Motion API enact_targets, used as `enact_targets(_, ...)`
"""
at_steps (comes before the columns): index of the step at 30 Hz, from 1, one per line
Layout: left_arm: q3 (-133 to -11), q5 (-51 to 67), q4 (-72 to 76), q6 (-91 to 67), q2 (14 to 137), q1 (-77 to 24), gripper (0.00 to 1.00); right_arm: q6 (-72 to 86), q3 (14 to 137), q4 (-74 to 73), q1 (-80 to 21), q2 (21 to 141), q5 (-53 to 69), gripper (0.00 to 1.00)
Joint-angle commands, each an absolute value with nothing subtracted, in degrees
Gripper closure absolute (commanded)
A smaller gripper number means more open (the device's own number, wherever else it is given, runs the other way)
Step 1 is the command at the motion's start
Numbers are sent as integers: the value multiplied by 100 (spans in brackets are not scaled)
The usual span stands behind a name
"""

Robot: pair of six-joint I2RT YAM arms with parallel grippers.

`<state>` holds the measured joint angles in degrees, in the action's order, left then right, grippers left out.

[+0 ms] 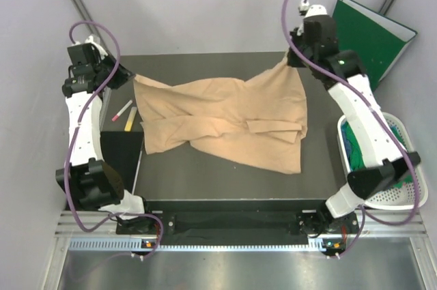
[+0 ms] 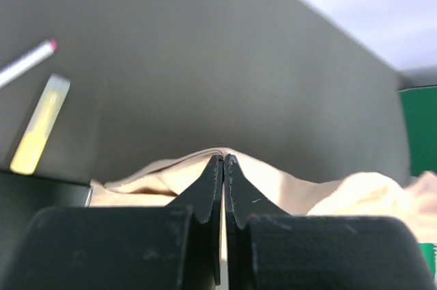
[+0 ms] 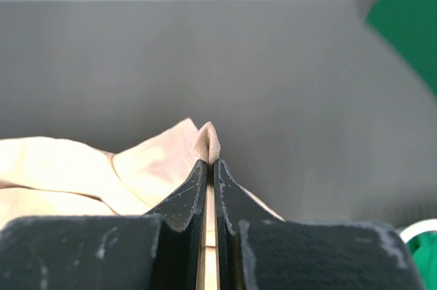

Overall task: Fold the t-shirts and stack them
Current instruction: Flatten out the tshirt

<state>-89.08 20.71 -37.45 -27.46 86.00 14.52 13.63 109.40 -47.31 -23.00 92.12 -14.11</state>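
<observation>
Left gripper (image 2: 223,162) and right gripper (image 3: 210,166) each pinch a far corner of the peach t-shirt (image 1: 225,123) spread over the counter (image 1: 205,182); the yellow marker (image 1: 132,118) has print too blurred to read.

Dark grey table (image 1: 205,181) (matte, evenly lit) stands centre. Pale panel walls (image 1: 205,3) enclose it behind and on both sides. A slotted metal rail (image 1: 225,243) runs along its near edge.

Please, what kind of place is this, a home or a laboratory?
Probably a laboratory test cell, not a home: a left arm and a right arm are bolted to a metal rail, plain white panels enclose the dark table, and a peach t-shirt lies on it.
</observation>
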Motion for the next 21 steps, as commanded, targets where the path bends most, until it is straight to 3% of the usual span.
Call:
enact_targets(1,-9369,2337,-3454,-2874,7999,1433,100,994,11365,-4184,-2259,8105,-1521,100)
enact_targets(21,-10687,1363,-3788,-2233,6277,844,100,589,11178,-4306,-2268,5177,-1002,100)
